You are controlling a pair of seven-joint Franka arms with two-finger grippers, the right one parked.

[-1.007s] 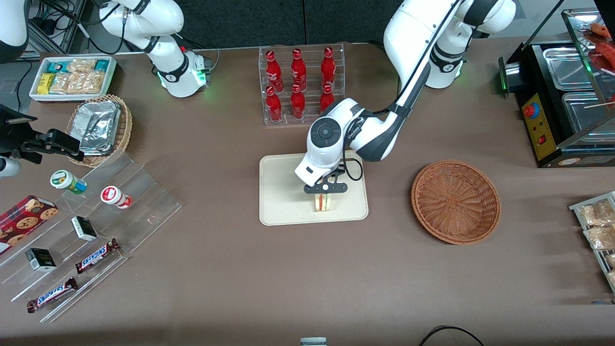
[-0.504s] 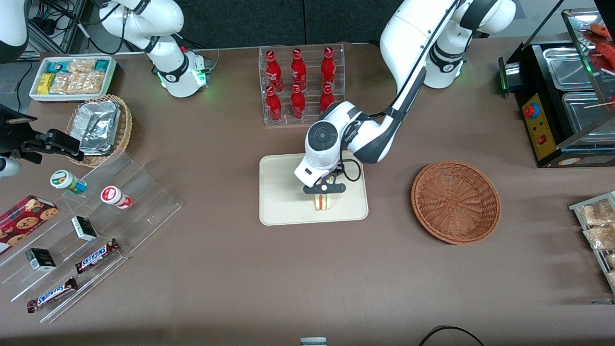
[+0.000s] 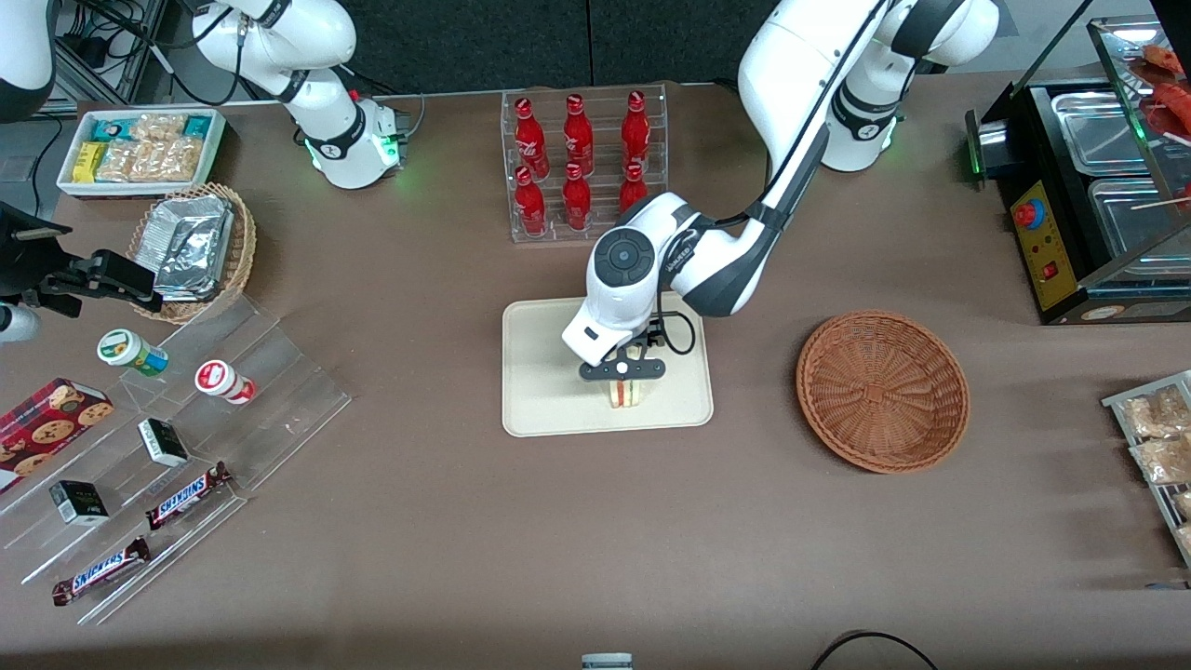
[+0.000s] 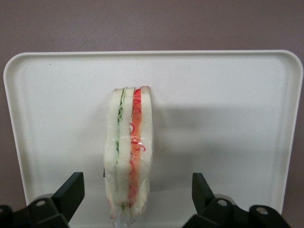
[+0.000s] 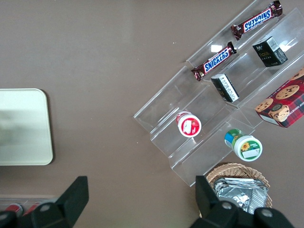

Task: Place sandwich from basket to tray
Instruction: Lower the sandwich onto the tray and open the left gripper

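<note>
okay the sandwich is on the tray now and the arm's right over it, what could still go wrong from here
The sandwich stands on its thin edge on the tray, so it could tip over. The tool is open, a finger on either side of the sandwich; any sideways drift while lifting could clip it. It sits near the middle of the tray, though, so a nudge should not push it off.

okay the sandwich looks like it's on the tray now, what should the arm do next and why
Probably lift the gripper straight up and clear. The sandwich already stands on edge on the tray, the basket holds nothing, and the fingers are spread wide with gaps on both sides of the bread, so a vertical retreat should not knock it over.
</note>
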